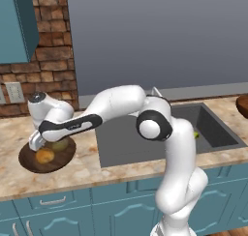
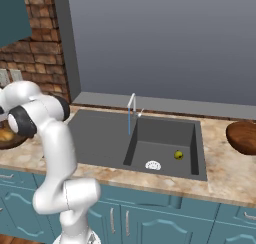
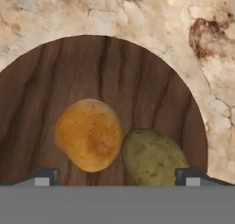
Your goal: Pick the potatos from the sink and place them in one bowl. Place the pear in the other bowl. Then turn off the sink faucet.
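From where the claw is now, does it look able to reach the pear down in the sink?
Probably yes: the pear lies uncovered in the sink well; the open claw over the dark bowl must swing across.

The reddish bowl (image 1: 243, 105) was cut by the right edge of the left base view. The arm hid part of the dark bowl (image 2: 11, 140). The olive potato (image 3: 153, 158) was cut off at the bottom of the hand view.
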### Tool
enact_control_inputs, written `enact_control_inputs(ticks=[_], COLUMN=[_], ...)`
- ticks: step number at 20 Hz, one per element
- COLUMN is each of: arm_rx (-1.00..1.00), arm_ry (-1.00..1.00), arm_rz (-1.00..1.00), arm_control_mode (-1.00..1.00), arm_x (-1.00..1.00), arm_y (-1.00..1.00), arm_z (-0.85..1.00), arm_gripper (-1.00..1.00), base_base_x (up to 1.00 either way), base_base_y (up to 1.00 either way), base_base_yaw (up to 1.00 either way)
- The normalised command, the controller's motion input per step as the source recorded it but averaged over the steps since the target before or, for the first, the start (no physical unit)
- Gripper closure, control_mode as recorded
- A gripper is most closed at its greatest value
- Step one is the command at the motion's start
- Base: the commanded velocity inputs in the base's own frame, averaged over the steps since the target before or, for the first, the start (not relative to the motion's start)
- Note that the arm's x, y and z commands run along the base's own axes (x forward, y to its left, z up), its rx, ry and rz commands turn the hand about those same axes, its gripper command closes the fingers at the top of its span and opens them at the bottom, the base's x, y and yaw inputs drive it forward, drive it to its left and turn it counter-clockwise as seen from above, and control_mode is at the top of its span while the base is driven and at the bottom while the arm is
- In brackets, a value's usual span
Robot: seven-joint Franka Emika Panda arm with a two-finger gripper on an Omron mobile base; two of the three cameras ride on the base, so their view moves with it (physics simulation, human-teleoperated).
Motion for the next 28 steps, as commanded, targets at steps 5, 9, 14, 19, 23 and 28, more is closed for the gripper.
enact_control_inputs(ticks=[5, 9, 14, 19, 23, 28], arm_rx=[0.00, 0.00, 0.00, 0.01, 0.01, 0.07], arm_ry=[-0.04, -0.04, -0.01, -0.01, 0.00, 0.00], arm_rz=[-0.02, -0.02, -0.03, -0.04, -0.02, -0.02], arm_control_mode=[-1.00, -1.00, -1.00, -1.00, -1.00, -1.00], arm_x=[-0.23, -0.20, -0.22, -0.31, -0.31, -0.29], arm_y=[-0.38, -0.49, -0.63, -0.67, -0.67, -0.62], arm_z=[0.39, 0.28, 0.23, 0.31, 0.37, 0.33], arm_gripper=[-1.00, -1.00, -1.00, -1.00, -1.00, -1.00], base_base_x=[0.00, 0.00, 0.00, 0.00, 0.00, 0.00], base_base_y=[0.00, 0.00, 0.00, 0.00, 0.00, 0.00], base_base_yaw=[0.00, 0.00, 0.00, 0.00, 0.00, 0.00])
